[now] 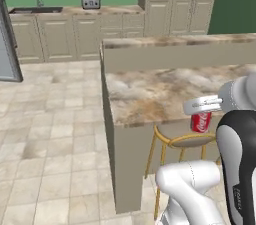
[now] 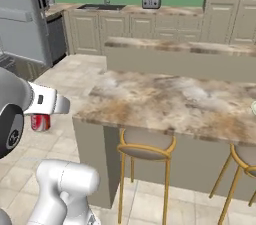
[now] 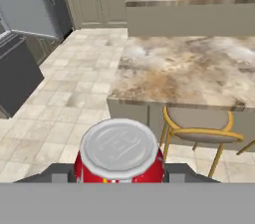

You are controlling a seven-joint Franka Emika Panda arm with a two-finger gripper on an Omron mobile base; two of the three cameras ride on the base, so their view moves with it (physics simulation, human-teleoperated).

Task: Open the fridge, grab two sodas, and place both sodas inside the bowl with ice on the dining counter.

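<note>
My gripper (image 1: 201,117) is shut on a red soda can (image 1: 201,122), which hangs upright below the hand, just off the near edge of the dining counter (image 1: 160,89). From the right base the can (image 2: 40,122) shows low at the left, short of the counter's end (image 2: 170,99). The hand view looks down on the can's silver top (image 3: 119,144) between my fingertips (image 3: 60,177), with the counter (image 3: 189,71) ahead. The grey fridge (image 2: 20,14) stands far left with its door swung out. A pale sliver of the bowl (image 2: 254,107) peeks in at the counter's right edge.
Metal-legged stools (image 2: 146,145) are tucked under the counter's near side, one right below the can (image 1: 187,141). A raised ledge (image 1: 175,44) backs the counter. Cream cabinets, a sink and a toaster (image 1: 91,2) line the rear wall. Tiled floor (image 1: 50,119) lies to the left.
</note>
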